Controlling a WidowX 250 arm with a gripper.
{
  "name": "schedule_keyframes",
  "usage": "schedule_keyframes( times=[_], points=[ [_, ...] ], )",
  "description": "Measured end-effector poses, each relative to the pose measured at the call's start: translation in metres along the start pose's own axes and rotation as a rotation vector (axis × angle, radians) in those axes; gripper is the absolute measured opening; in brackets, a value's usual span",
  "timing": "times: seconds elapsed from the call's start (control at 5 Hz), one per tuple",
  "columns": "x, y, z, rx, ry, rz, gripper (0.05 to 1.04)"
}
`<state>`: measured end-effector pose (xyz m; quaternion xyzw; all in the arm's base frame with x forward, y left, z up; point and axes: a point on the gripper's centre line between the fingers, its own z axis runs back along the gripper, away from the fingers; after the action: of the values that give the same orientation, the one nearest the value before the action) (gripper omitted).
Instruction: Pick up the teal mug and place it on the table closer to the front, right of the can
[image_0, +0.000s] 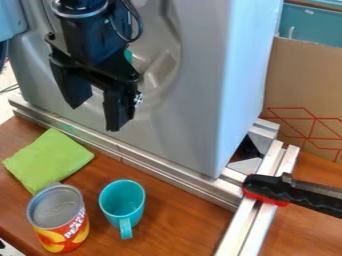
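Landmark: the blue mug (123, 201), upright on the wooden bench (170, 227), mouth up, handle toward the camera. Its inner wall is in plain sight, same blue all the way down.

Left of the mug, as the camera looks, and a little nearer: a can (59, 218), upright, apart from the mug. Red and yellow label with fruit pictured on it; grey lid (55, 206) on top, so contents hidden.

Farther back and left of the mug, behind the can: a green cloth (48, 159), folded, lying flat. Cannot tell whether its near corner touches the can.

Black pincer (95, 116) up behind the mug and to its left, pointing down in front of a grey plastic shell (194, 100). Released, jaws well apart, a gap between them.

Behind the mug, metal rails (167, 179) run along the shell's foot. Right of the mug, a black and red clamp (284, 192) sits on a rail; beyond it, a cardboard box (300, 80).
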<state>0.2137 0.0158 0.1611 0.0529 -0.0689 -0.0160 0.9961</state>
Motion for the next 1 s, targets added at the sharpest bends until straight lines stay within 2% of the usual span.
schedule_keyframes(
  times=[0.2, 0.4, 0.6, 0.8, 1.0],
  points=[
    [-0.002, 0.0, -0.004, 0.001, 0.012, 0.001, 1.001],
    [-0.004, -0.003, -0.031, 0.005, -0.047, 0.052, 1.001],
    [0.002, -0.009, -0.053, -0.019, -0.036, 0.063, 1.001],
    [0.004, -0.013, -0.077, -0.031, -0.003, 0.075, 1.001],
    [0.004, -0.017, -0.1, -0.042, 0.071, 0.076, 1.001]
  ],
)
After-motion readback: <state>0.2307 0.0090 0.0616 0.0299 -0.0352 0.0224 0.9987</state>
